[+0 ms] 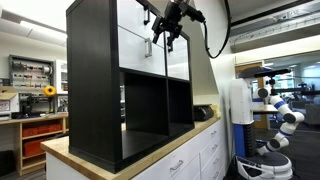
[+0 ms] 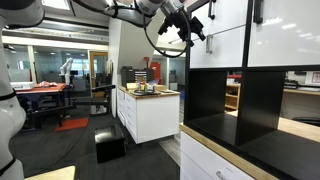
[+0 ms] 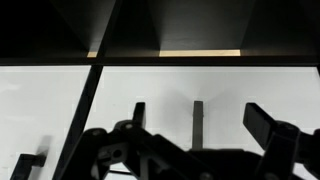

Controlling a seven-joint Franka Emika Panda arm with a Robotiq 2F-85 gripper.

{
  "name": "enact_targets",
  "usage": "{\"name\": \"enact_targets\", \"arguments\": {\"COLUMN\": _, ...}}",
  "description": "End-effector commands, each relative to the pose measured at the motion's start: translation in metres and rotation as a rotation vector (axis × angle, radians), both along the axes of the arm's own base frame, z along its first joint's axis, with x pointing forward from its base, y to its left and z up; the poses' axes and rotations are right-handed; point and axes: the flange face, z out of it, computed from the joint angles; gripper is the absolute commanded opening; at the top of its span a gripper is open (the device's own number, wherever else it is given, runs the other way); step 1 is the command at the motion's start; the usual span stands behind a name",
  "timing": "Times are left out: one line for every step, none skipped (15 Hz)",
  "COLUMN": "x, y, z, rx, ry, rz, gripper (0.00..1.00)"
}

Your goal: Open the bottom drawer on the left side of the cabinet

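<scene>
My gripper (image 1: pixel 164 38) hangs spread with nothing between its fingers (image 3: pixel 268 122). It is just in front of the white fronts high in the cabinet (image 1: pixel 92 80), about level with the seam of the stacked pair. The bottom drawer (image 1: pixel 140 50) is shut, in the left column, directly above a bare black cubby. In the wrist view a small dark grey handle (image 3: pixel 197 122) shows between my fingers, but I cannot tell which of the pair it belongs to.

That is my main worry, because closing at this height could catch the upper drawer (image 1: pixel 138 14) instead. The handle is slim, so a shallow pinch may slip off. A pull that is not square to the front could jam the drawer. It could also drag the cabinet, which seems merely to stand there, toward the front edge.

The cabinet stands on a wood counter top (image 1: pixel 70 152), set back from the front edge, with its side near the end corner. Around it is a workshop, with a workbench (image 1: pixel 40 128), a white robot (image 1: pixel 278 115), another white counter unit (image 2: pixel 150 112) and a red mat (image 2: pixel 70 124).
</scene>
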Motion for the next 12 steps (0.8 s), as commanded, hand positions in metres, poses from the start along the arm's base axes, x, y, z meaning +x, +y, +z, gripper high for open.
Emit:
{"name": "enact_targets", "arguments": {"x": 0.02, "y": -0.014, "z": -0.002, "rx": -0.007, "ry": -0.021, "rz": 0.065, "gripper": 1.0}}
{"name": "enact_targets", "arguments": {"x": 0.024, "y": -0.017, "z": -0.005, "rx": -0.006, "ry": -0.022, "rz": 0.075, "gripper": 1.0}}
{"name": "enact_targets", "arguments": {"x": 0.028, "y": -0.019, "z": -0.005, "rx": -0.005, "ry": -0.027, "rz": 0.084, "gripper": 1.0}}
{"name": "enact_targets", "arguments": {"x": 0.03, "y": -0.021, "z": -0.006, "rx": 0.002, "ry": -0.032, "rz": 0.093, "gripper": 1.0}}
{"name": "enact_targets", "arguments": {"x": 0.031, "y": -0.023, "z": -0.007, "rx": 0.005, "ry": -0.038, "rz": 0.103, "gripper": 1.0}}
{"name": "enact_targets", "arguments": {"x": 0.033, "y": -0.024, "z": -0.007, "rx": 0.009, "ry": -0.044, "rz": 0.111, "gripper": 1.0}}
{"name": "enact_targets", "arguments": {"x": 0.035, "y": -0.025, "z": -0.008, "rx": 0.011, "ry": -0.048, "rz": 0.122, "gripper": 1.0}}
{"name": "enact_targets", "arguments": {"x": 0.037, "y": -0.025, "z": -0.008, "rx": 0.014, "ry": -0.052, "rz": 0.131, "gripper": 1.0}}
{"name": "enact_targets", "arguments": {"x": 0.038, "y": -0.026, "z": -0.009, "rx": 0.017, "ry": -0.054, "rz": 0.137, "gripper": 1.0}}
{"name": "enact_targets", "arguments": {"x": 0.04, "y": -0.026, "z": -0.01, "rx": 0.017, "ry": -0.056, "rz": 0.146, "gripper": 1.0}}
{"name": "enact_targets", "arguments": {"x": 0.041, "y": -0.027, "z": -0.011, "rx": 0.017, "ry": -0.057, "rz": 0.154, "gripper": 1.0}}
{"name": "enact_targets", "arguments": {"x": 0.043, "y": -0.028, "z": -0.012, "rx": 0.017, "ry": -0.057, "rz": 0.158, "gripper": 1.0}}
